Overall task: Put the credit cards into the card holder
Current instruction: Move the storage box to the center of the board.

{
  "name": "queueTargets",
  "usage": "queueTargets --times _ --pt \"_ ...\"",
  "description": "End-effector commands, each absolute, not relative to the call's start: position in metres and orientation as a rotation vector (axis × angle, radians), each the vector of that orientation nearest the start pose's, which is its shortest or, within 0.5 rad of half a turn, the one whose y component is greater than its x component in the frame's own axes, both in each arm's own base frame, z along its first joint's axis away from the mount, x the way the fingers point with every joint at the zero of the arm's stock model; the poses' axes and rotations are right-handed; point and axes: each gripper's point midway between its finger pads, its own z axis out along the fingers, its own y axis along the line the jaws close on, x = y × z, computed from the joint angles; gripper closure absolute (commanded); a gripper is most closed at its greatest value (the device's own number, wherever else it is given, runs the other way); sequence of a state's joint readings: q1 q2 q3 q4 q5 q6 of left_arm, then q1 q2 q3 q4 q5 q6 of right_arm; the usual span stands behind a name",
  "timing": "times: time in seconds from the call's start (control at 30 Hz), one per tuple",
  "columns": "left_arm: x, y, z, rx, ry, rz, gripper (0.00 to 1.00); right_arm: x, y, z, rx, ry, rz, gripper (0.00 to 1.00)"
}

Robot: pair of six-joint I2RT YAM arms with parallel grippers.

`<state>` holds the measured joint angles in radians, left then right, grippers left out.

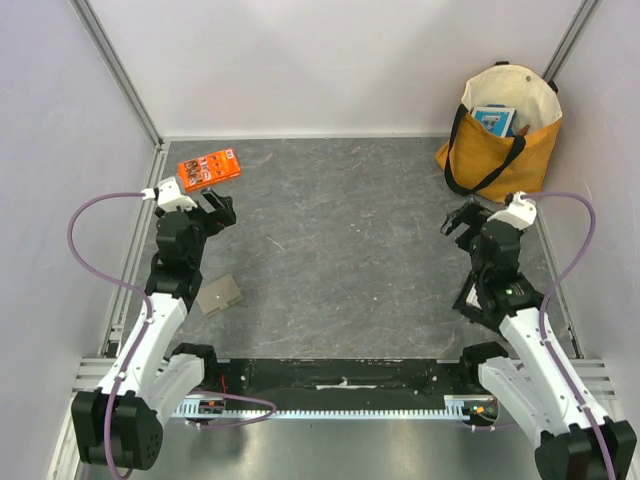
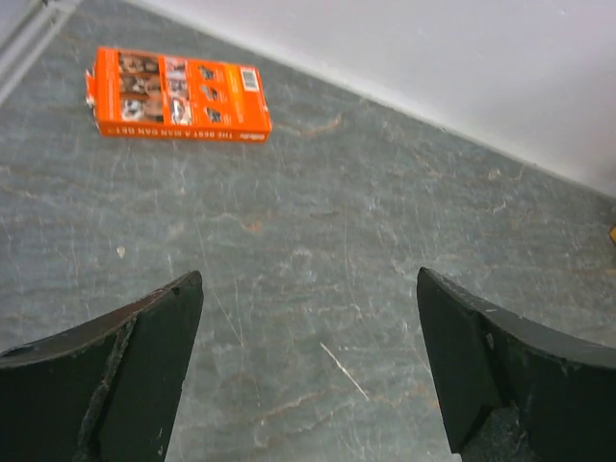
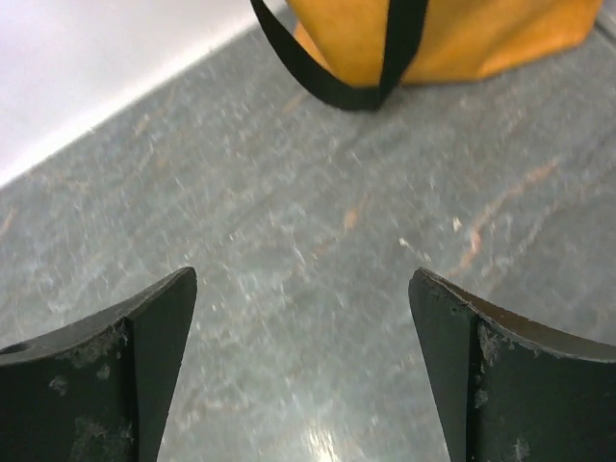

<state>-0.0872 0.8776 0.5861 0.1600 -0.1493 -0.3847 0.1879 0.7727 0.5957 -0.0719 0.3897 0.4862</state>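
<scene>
The card holder [image 1: 219,295], a small flat taupe-grey square, lies on the table beside my left arm, near the left edge. A white card shows in part in the black tray under my right arm. My left gripper [image 1: 218,210] is open and empty above the table, behind the card holder and in front of the orange packet; in its wrist view the fingers [image 2: 144,356] stand wide apart over bare table. My right gripper [image 1: 460,222] is open and empty at the right, in front of the yellow bag; its fingers [image 3: 144,356] are wide apart.
An orange packet [image 1: 208,168] lies at the back left, also in the left wrist view [image 2: 178,93]. A yellow tote bag [image 1: 500,130] with black handles stands at the back right, a blue item inside. A black tray lies partly hidden under my right arm [image 1: 470,300].
</scene>
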Motion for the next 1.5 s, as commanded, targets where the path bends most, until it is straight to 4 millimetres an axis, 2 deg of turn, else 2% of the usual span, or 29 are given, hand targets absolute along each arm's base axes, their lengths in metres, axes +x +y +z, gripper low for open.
queueTargets --times 0.0,0.1,0.27,0.37,0.43,0.5,0.63,0.7,0.77,0.87,0.93,1.0,1.17,1.33,1.47 --pt "0.335 -0.029 0.253 -0.413 1.676 -0.325 0.03 0.276 0.011 0.188 0.65 1.867 0.15 0.02" --pt "0.316 -0.022 0.229 -0.72 1.749 -0.385 0.01 0.253 -0.016 0.188 0.816 1.863 0.019 0.02" --pt "0.315 -0.049 0.24 -0.466 1.76 -0.482 0.01 0.221 -0.063 0.209 0.937 1.829 -0.303 0.02" --pt "0.316 -0.087 0.247 -0.279 1.791 -0.663 0.01 0.2 -0.095 0.226 1.019 1.785 -0.526 0.02" --pt "0.317 -0.102 0.242 -0.224 1.841 -0.744 0.01 0.189 -0.111 0.235 1.06 1.753 -0.629 0.02" --pt "0.319 -0.115 0.236 -0.171 1.88 -0.805 0.01 0.181 -0.121 0.232 1.092 1.744 -0.684 0.02" --pt "0.321 -0.124 0.222 -0.144 1.93 -0.847 0.01 0.178 -0.125 0.219 1.138 1.761 -0.685 0.02" --pt "0.32 -0.129 0.22 -0.134 1.944 -0.869 0.01 0.18 -0.128 0.204 1.181 1.808 -0.7 0.02" --pt "0.32 -0.133 0.219 -0.12 1.95 -0.875 0.01 0.183 -0.127 0.178 1.229 1.909 -0.671 0.02" --pt "0.319 -0.137 0.221 -0.106 1.954 -0.892 0.01 0.177 -0.144 0.146 1.342 1.998 -0.615 0.02" --pt "0.319 -0.137 0.219 -0.107 1.958 -0.888 0.01 0.178 -0.15 0.146 1.346 1.996 -0.581 0.02" --pt "0.319 -0.136 0.217 -0.113 1.962 -0.886 0.01 0.19 -0.142 0.149 1.312 2.008 -0.471 0.02" --pt "0.32 -0.138 0.216 -0.115 1.966 -0.902 0.01 0.198 -0.125 0.132 1.346 2.05 -0.341 0.02" --pt "0.322 -0.14 0.218 -0.108 1.965 -0.913 0.01 0.21 -0.128 0.124 1.391 2.013 -0.315 0.02" --pt "0.321 -0.141 0.217 -0.104 1.97 -0.918 0.01 0.22 -0.142 0.119 1.405 1.991 -0.376 0.05"
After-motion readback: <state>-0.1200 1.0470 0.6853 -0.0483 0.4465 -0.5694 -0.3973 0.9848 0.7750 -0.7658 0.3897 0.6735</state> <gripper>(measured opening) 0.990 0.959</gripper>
